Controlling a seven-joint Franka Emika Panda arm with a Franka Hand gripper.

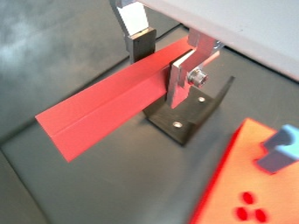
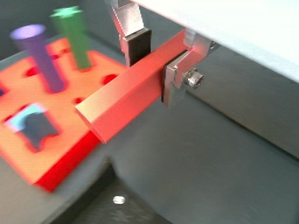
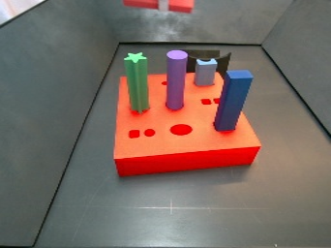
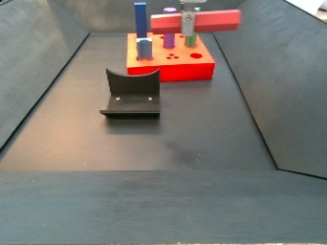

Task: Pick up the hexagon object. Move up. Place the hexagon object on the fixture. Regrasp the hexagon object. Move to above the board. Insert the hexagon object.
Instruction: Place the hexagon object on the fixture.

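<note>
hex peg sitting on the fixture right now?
No, the gripper holds the hexagon object in the air near the board, clear of the fixture.

in a side view the hexagon object (image 3: 161, 4) and gripper (image 3: 165, 3) between its fingers are cut off and blurred.

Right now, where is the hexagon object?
The hexagon object lies level, clamped in the gripper, raised off the floor near the board, clear of the fixture.
</note>
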